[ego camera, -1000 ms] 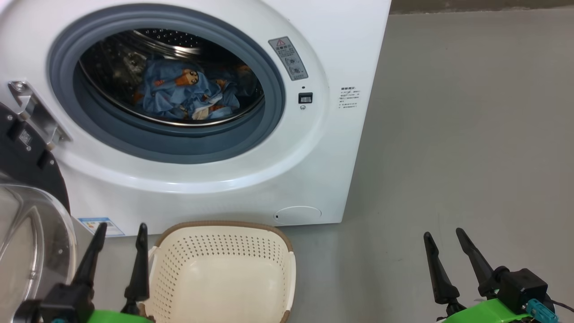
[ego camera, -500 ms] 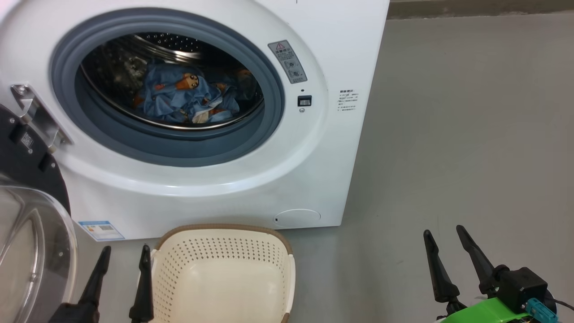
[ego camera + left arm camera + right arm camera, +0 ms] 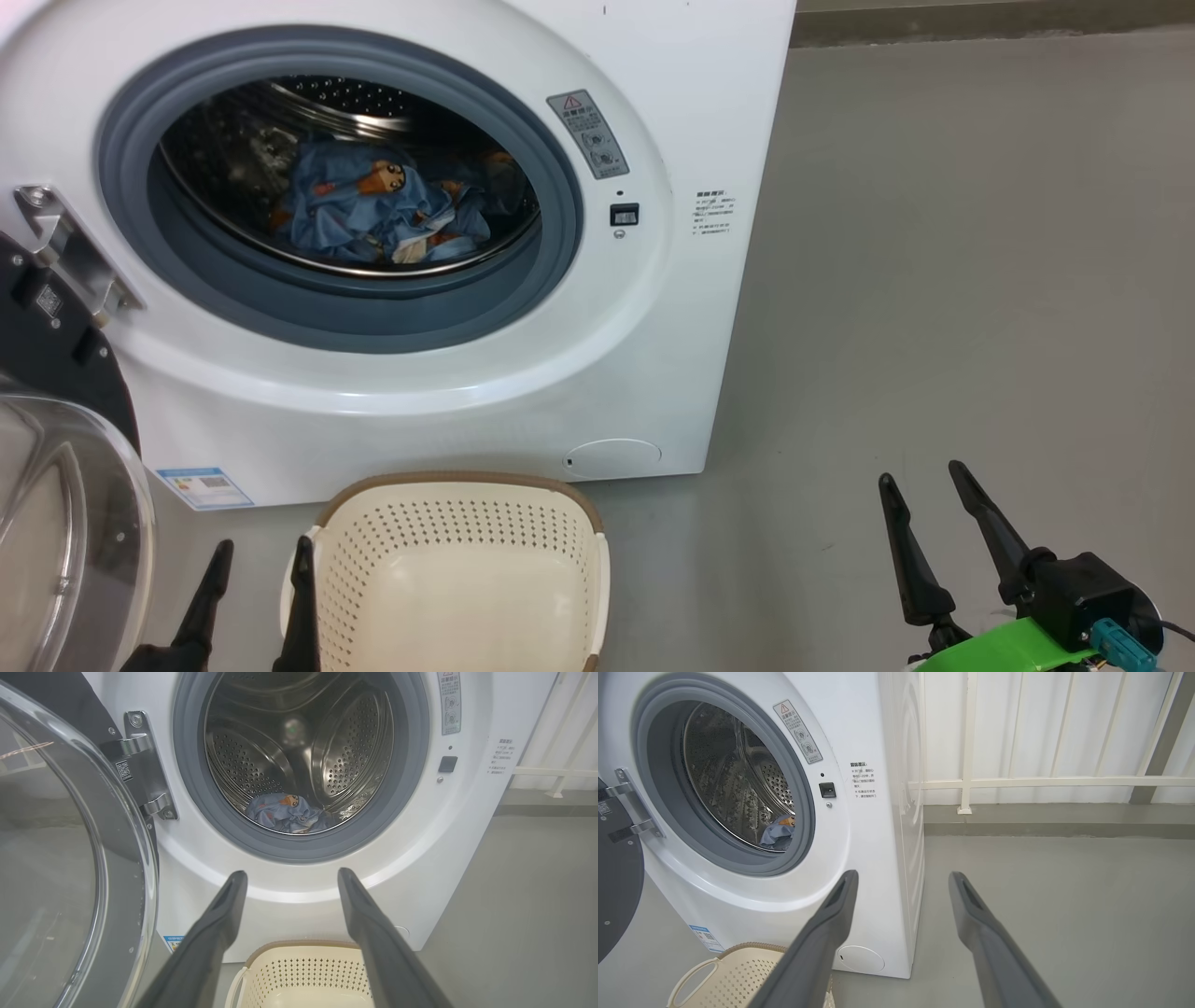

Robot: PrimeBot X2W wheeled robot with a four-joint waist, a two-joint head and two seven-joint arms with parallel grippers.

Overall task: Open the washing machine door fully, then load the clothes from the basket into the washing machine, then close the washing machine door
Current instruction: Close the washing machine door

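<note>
The door (image 3: 65, 523) stood swung open at the left on its hinge (image 3: 65, 247), beside the washer (image 3: 719, 112). The clothes (image 3: 373, 210) lay in the drum. The basket (image 3: 457, 482) sat on the floor (image 3: 934, 280) just in front of the washer, its cream bottom showing. The left pincer (image 3: 263, 544), spread wide, hung between door and basket. The right pincer (image 3: 920, 471), wide too, hovered well to the right over the floor, with a white railing (image 3: 1041, 782) beyond.

washing machine (image 3: 411, 392) mouth: unblocked | washing machine door (image 3: 56, 523): swung left | basket (image 3: 457, 482): floor, below mouth
</note>
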